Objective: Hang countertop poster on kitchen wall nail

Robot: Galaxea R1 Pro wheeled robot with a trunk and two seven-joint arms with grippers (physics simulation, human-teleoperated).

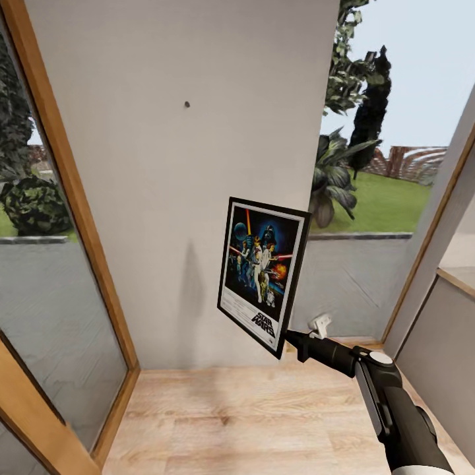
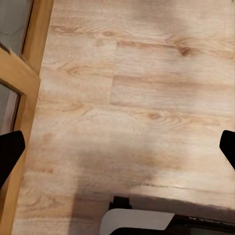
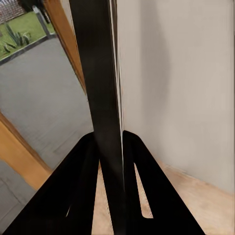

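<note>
Right arm (image 1: 396, 409) entered the head view from the lower right, dark and angled up toward the wall. Right gripper (image 1: 290, 340) was clamped on the lower right corner of the poster (image 1: 262, 274). Right wrist view confirmed this: both black fingers (image 3: 78, 196) pressed against the poster's black frame edge (image 3: 100, 98), seen edge-on between them.

Poster was held in the air, tilted slightly, with its printed face toward the camera. It sat in front of the pale grey wall (image 1: 171, 198), low and right of centre on that wall, above the wooden floor (image 1: 251, 422). A faint shadow fell on the wall to its left.

One wall nail (image 1: 187, 104) showed as a small dark speck high on the wall, well above and left of the poster, well apart from it.

Left gripper (image 2: 117, 149): wrist view showed its two dark fingertips (image 2: 10, 152) at opposite edges of the picture, spread wide with nothing between them, facing the wooden floor beside a wooden door frame (image 2: 24, 73).

Glazed wood-framed panels (image 1: 59, 277) flanked the wall; garden plants (image 1: 343, 152) were visible outside on the right.
</note>
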